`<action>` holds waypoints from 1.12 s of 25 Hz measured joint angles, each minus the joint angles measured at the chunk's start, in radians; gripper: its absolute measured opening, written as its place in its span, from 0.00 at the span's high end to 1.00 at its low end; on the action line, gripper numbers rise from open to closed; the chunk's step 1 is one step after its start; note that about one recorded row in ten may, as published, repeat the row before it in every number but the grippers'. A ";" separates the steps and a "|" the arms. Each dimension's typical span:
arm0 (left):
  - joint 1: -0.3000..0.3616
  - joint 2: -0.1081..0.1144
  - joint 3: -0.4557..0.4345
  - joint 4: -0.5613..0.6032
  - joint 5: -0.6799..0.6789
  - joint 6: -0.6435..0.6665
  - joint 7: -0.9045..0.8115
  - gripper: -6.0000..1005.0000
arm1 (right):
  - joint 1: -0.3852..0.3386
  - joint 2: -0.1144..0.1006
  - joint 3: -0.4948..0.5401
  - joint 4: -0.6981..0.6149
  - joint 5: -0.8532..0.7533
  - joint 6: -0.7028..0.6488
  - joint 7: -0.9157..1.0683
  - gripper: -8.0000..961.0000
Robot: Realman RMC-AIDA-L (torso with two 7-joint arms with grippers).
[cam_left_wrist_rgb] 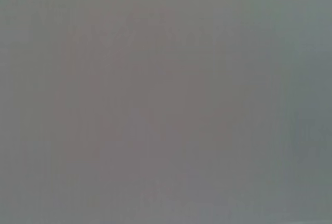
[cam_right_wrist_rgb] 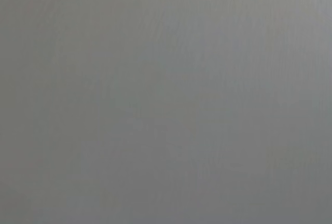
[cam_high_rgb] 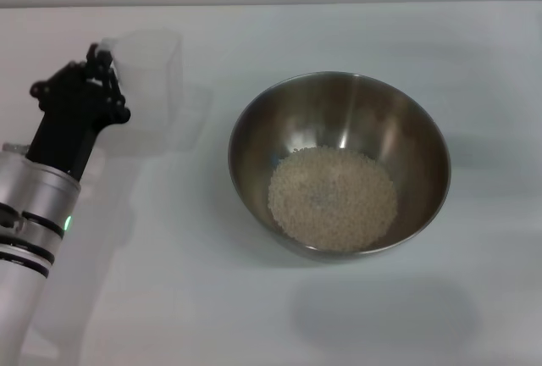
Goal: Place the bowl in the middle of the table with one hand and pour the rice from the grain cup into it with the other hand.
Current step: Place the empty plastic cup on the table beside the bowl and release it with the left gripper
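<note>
Translucent grain cup (cam_high_rgb: 152,74) is held up in left gripper (cam_high_rgb: 95,74), beside bowl (cam_high_rgb: 254,129).

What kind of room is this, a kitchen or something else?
Probably a test bench rather than a kitchen: a bare white table holds only a steel bowl of rice, with the left tool holding a clear cup above the table.
</note>
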 joint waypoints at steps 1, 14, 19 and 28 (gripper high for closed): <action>0.000 0.000 -0.002 0.004 -0.003 -0.034 -0.020 0.96 | 0.000 0.001 0.000 0.000 -0.001 -0.003 0.000 0.43; 0.001 0.002 -0.045 0.032 -0.007 -0.170 -0.164 0.96 | -0.001 0.003 -0.005 0.000 -0.007 -0.008 0.000 0.43; 0.004 0.003 -0.045 0.035 -0.008 -0.170 -0.166 0.96 | 0.000 0.003 -0.003 0.000 -0.007 -0.009 0.000 0.43; 0.005 0.002 -0.045 0.044 -0.008 -0.169 -0.167 0.96 | -0.005 0.005 -0.005 -0.013 -0.008 -0.010 0.000 0.43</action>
